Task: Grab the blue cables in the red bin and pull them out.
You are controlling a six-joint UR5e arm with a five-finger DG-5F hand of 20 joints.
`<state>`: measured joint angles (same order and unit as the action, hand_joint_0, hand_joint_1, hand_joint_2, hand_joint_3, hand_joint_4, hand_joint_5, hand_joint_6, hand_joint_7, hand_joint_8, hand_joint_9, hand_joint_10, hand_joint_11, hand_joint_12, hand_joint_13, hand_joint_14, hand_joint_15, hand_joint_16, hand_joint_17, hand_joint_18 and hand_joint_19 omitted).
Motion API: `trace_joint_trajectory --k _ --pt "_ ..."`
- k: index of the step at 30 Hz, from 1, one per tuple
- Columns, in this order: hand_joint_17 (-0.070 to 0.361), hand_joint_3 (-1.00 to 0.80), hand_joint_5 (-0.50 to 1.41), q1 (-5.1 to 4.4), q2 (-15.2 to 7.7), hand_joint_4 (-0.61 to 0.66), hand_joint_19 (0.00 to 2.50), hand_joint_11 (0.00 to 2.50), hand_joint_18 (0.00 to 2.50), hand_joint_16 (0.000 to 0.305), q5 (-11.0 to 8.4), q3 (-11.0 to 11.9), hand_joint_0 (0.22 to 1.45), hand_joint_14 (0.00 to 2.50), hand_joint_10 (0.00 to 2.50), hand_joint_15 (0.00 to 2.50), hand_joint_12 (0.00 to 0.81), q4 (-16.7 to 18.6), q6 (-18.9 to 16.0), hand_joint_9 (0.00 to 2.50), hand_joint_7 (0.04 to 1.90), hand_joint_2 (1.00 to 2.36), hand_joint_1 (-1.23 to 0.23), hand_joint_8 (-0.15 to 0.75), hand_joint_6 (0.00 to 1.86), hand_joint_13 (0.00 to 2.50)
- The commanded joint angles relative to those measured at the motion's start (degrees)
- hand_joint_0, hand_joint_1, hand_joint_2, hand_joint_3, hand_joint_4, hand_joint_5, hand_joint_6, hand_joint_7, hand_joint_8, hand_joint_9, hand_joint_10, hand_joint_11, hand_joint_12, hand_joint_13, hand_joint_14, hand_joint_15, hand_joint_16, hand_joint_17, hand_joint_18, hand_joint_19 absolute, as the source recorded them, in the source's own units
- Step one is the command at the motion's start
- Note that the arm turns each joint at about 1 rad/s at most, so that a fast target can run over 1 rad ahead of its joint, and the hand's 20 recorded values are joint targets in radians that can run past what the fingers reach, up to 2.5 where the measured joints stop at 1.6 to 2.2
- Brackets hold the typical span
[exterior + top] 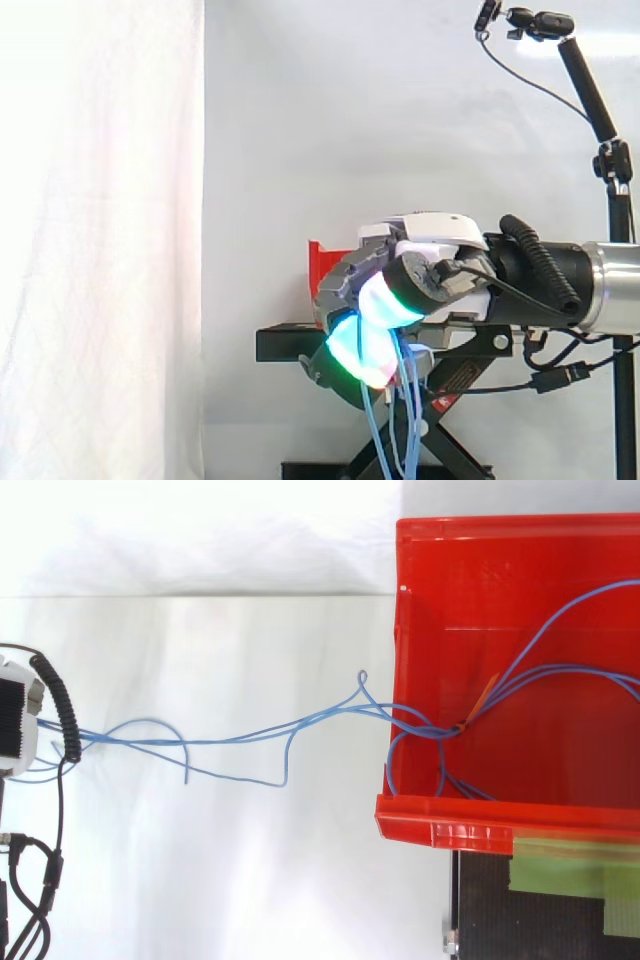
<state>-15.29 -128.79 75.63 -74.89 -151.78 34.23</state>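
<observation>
Blue cables (240, 735) are partly drawn out, stretched between the hand (425, 280), its fingers curled tight round them, and the red bin (440, 825), where a good length lies inside, so extraction is judged incomplete.

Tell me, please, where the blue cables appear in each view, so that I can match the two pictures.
Side view: the blue cables hang from the curled fingers of the hand, lower centre, by the black stand.
Top view: they run from the left edge across the pale surface and over the left wall into the red bin.
Shared landmark: the red bin, a red corner behind the hand in the side view.
</observation>
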Motion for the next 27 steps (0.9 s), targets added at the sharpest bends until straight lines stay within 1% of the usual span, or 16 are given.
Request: trace_joint_trajectory --k 1,19,23,25,27 --pt "0.105 -1.00 0.70 0.00 0.0 0.19 1.19 1.57 0.91 0.047 0.05 0.0 0.82 0.40 1.33 1.62 0.339 0.1 0.0 0.97 0.70 1.00 -0.99 0.252 0.46 1.29" --pt "0.107 -1.00 0.60 0.00 0.0 0.20 1.17 1.53 0.86 0.048 0.05 0.0 0.86 0.42 1.37 1.61 0.334 0.1 -0.1 0.84 0.70 1.00 -1.06 0.256 0.40 1.24" --pt "0.108 -1.00 0.60 0.00 0.0 0.20 1.19 1.50 0.86 0.048 0.05 0.0 0.83 0.44 1.39 1.60 0.340 0.0 -0.1 0.84 0.69 1.00 -1.03 0.259 0.40 1.23" --pt "0.110 -1.00 0.60 0.00 0.0 0.21 1.18 1.48 0.87 0.049 0.05 0.0 0.79 0.47 1.40 1.56 0.343 0.1 -0.1 0.83 0.68 1.00 -0.98 0.266 0.40 1.23" --pt "0.113 -1.00 0.61 0.00 0.0 0.21 1.19 1.49 0.88 0.050 0.05 0.0 0.77 0.51 1.40 1.55 0.353 0.1 -0.1 0.84 0.68 1.00 -0.96 0.269 0.39 1.22"
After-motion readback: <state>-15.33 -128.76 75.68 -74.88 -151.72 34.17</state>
